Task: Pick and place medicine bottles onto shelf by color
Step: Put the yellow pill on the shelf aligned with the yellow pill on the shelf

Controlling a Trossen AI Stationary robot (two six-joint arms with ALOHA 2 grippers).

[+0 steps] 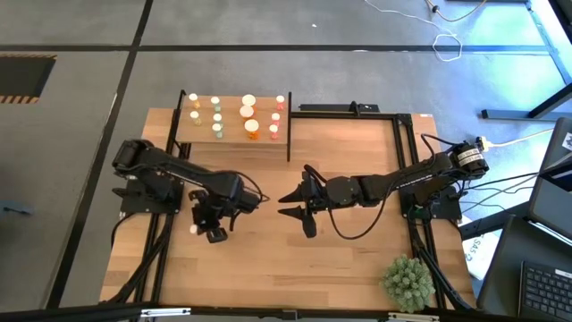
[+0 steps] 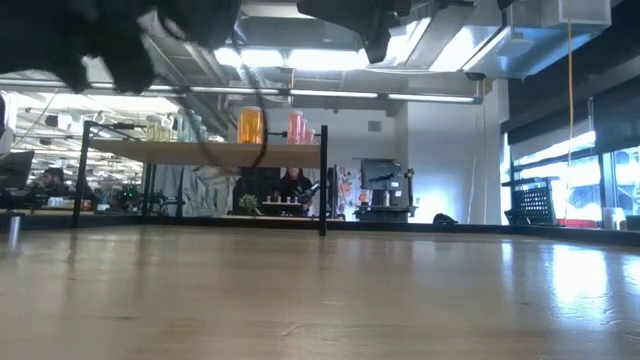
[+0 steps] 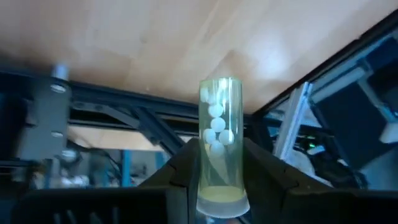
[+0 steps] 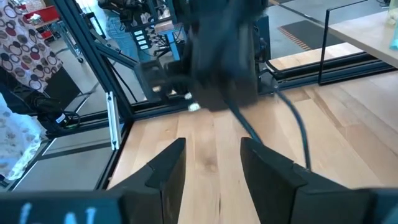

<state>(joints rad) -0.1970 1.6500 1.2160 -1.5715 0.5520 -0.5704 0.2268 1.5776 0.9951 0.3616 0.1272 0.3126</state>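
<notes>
Bottle (image 3: 219,140) between left hand (image 3: 217,177) fingers

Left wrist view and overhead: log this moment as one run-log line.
left gripper: shut on pale green bottle, raised | right gripper: open, empty, mid-table | shelf: bottles on it | stage: carrying

The wooden table (image 1: 268,268) carries a raised shelf (image 1: 234,139) of medicine bottles (image 1: 250,125) and a spiky green plant ball (image 1: 408,282).

Bare light wooden tabletop (image 1: 268,268) lies open around me; the small raised wooden shelf (image 1: 234,136) at twelve o'clock is crowded with little white-capped bottles (image 1: 251,127).
</notes>
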